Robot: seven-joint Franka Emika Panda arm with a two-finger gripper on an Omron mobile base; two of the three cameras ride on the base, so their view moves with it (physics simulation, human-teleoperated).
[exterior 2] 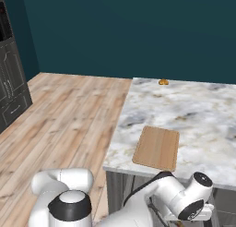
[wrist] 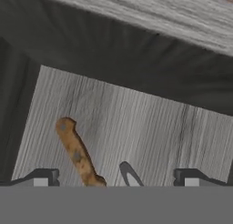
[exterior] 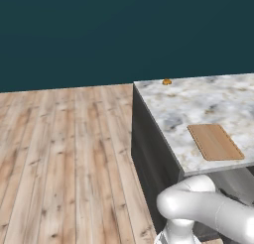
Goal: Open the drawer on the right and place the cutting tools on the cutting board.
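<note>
Grey wood grain lines the floor of the open drawer [wrist: 136, 127], where we see a knife with a brown wooden handle [wrist: 76, 154] lying between the wide-apart fingers of the end effector [wrist: 116, 178], which holds nothing. We read no writing anywhere. On the marble table [exterior 2: 198, 110] the cutting board [exterior 2: 157, 147] lies near the front edge, and a small orange object [exterior 2: 163, 82] sits at the far edge.

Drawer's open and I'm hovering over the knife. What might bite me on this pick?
The open gripper sits off the knife handle, which lies slanted near the left finger, so closing now may clip or push it. A dark grey rounded end of another tool lies between the fingers. The drawer walls and counter overhang crowd the lift toward the cutting board.
</note>
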